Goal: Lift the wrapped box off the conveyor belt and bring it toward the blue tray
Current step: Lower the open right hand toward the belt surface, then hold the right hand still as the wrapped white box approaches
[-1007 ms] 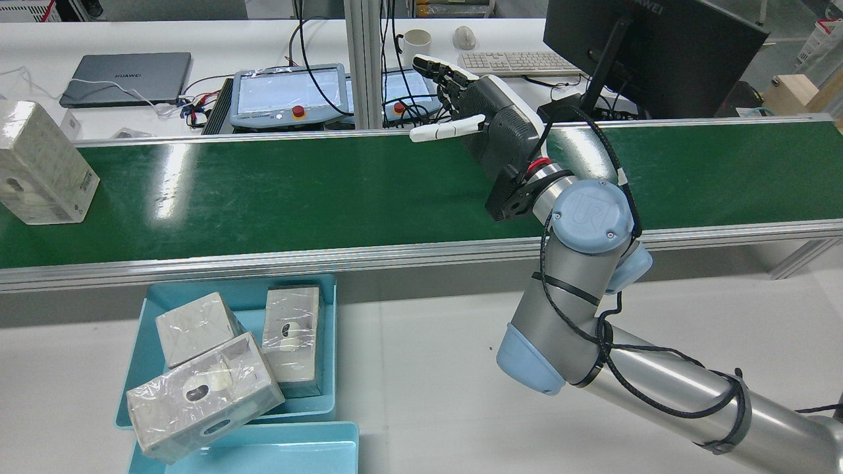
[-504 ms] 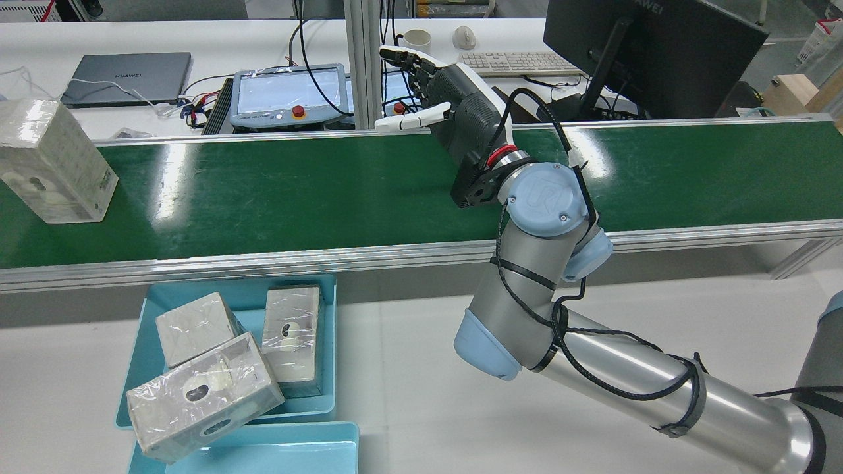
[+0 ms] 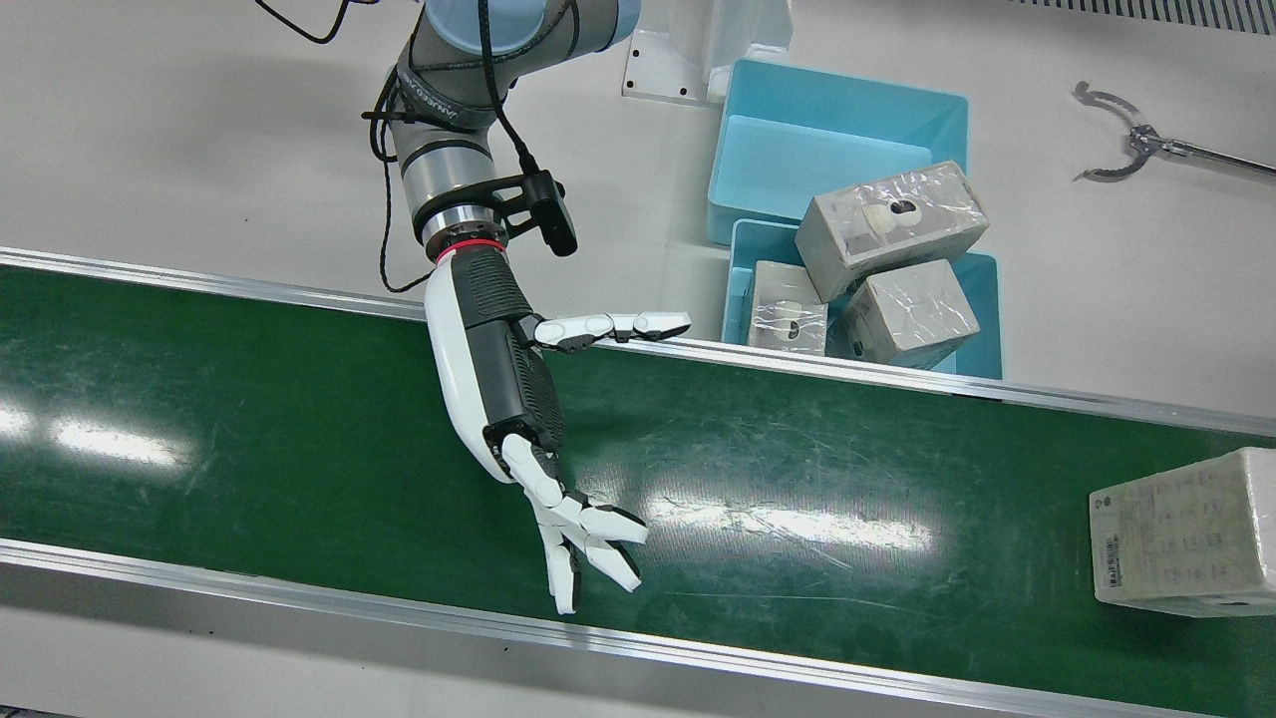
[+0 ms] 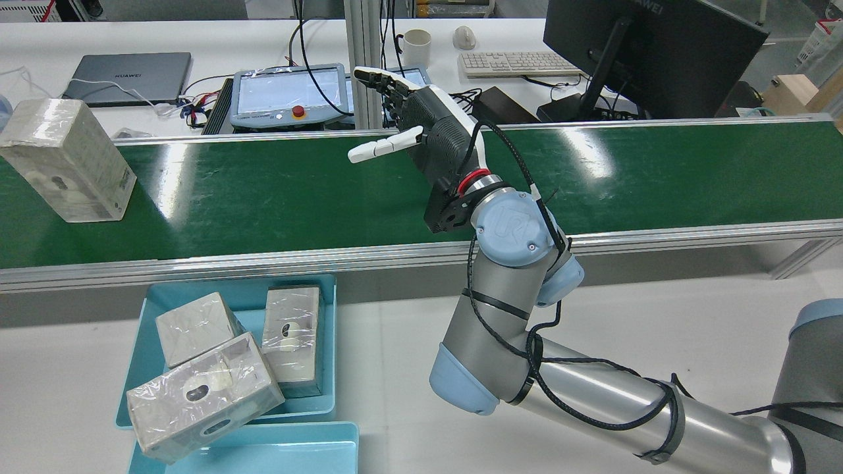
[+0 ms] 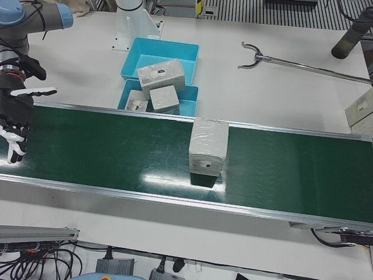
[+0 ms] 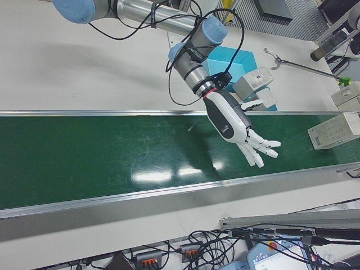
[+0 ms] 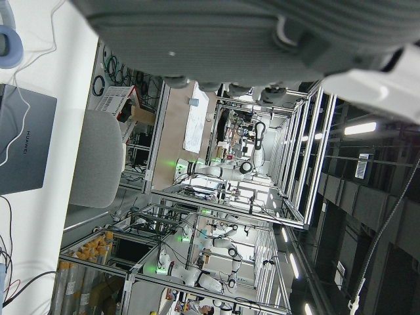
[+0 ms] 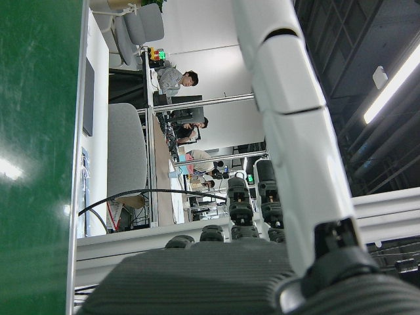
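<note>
A wrapped box (image 4: 69, 161) stands on the green conveyor belt (image 4: 276, 191) at the rear view's far left; it also shows in the front view (image 3: 1186, 534) and the left-front view (image 5: 208, 146). My right hand (image 4: 421, 125) is open and empty above the middle of the belt, well apart from the box, fingers spread; it also shows in the front view (image 3: 508, 389) and the right-front view (image 6: 236, 126). The blue tray (image 4: 141, 316) sits below the belt's near edge. My left hand (image 7: 249, 39) shows only in its own view, fingers stretched out, holding nothing.
Three wrapped boxes (image 4: 204, 385) lie in the blue tray, one propped on its rim. A second blue tray (image 4: 276, 451) sits beside it. A grabber tool (image 3: 1126, 140) lies on the table. Teach pendants (image 4: 290, 95) and a monitor (image 4: 652, 52) stand beyond the belt.
The wrapped box has moved right along the belt in the rear view. My right hand has swung left over the belt toward it and stays open.
</note>
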Motion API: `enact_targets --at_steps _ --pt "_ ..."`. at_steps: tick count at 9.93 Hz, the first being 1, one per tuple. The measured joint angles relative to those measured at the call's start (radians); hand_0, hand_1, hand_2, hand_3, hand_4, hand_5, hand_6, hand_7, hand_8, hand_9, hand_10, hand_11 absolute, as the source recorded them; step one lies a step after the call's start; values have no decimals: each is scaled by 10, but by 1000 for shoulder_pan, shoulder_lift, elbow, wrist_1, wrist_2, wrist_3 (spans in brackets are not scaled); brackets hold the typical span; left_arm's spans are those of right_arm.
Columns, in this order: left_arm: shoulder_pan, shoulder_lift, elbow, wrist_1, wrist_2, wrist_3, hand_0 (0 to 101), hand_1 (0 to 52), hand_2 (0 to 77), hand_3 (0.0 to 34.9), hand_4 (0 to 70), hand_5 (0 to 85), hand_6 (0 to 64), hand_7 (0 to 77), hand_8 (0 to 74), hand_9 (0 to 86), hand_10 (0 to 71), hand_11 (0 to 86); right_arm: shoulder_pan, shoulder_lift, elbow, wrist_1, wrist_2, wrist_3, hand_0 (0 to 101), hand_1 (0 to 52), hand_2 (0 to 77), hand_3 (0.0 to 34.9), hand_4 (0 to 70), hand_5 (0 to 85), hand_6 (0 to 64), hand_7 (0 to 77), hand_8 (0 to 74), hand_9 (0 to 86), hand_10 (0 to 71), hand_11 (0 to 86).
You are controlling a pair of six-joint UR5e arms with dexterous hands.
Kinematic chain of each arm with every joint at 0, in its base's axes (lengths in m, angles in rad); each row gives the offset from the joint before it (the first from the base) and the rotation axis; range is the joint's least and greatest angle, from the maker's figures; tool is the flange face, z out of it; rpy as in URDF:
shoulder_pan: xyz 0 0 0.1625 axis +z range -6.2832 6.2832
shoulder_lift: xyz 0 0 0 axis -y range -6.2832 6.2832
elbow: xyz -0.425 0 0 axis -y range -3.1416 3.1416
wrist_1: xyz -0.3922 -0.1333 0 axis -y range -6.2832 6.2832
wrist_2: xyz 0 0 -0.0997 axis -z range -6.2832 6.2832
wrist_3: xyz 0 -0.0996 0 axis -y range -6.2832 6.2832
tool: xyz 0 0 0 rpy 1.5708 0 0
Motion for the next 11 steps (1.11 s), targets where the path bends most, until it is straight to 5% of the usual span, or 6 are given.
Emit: enact_targets --at_steps 2,4,11 --pt "0 0 0 0 0 0 0 0 5 0 0 11 5 5 5 5 5 5 -17 4 -10 4 9 -35 554 213 65 0 158 202 60 82 0 27 0 16" --pt "0 0 0 0 0 0 0 0 5 0 0 11 5 5 5 5 5 5 -21 2 -16 6 11 -45 504 98 11 0 147 147 38 55 0 22 0 16" --pt "0 0 0 0 0 0 0 0 11 0 0 11 5 5 5 5 5 5 -24 -1 -46 16 8 -46 496 142 16 0 98 136 27 38 0 16 0 16"
